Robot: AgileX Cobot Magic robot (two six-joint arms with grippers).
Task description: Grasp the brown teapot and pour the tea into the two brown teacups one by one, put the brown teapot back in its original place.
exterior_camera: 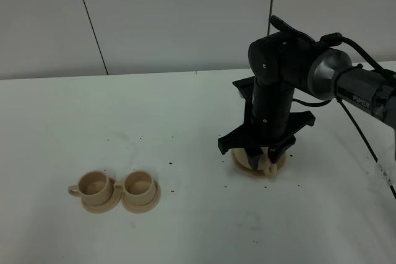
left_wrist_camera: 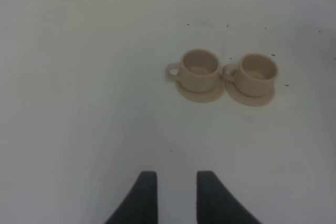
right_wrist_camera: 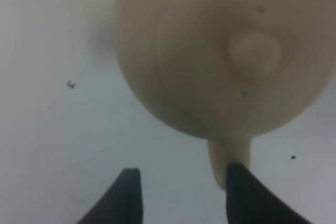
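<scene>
Hovering over squat matte tan teapot (right_wrist_camera: 199, 51) w/ lid knob (right_wrist_camera: 255, 56), R gripper (right_wrist_camera: 182, 171) spread open; L gripper (left_wrist_camera: 176, 174) slightly parted.

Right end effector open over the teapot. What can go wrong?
1. The handle sits against one finger of the right end effector, not centred; closing may shove the teapot on its saucer or grip it skewed.
2. The teacups stand close together; a skewed pour could hit the wrong one.
</scene>
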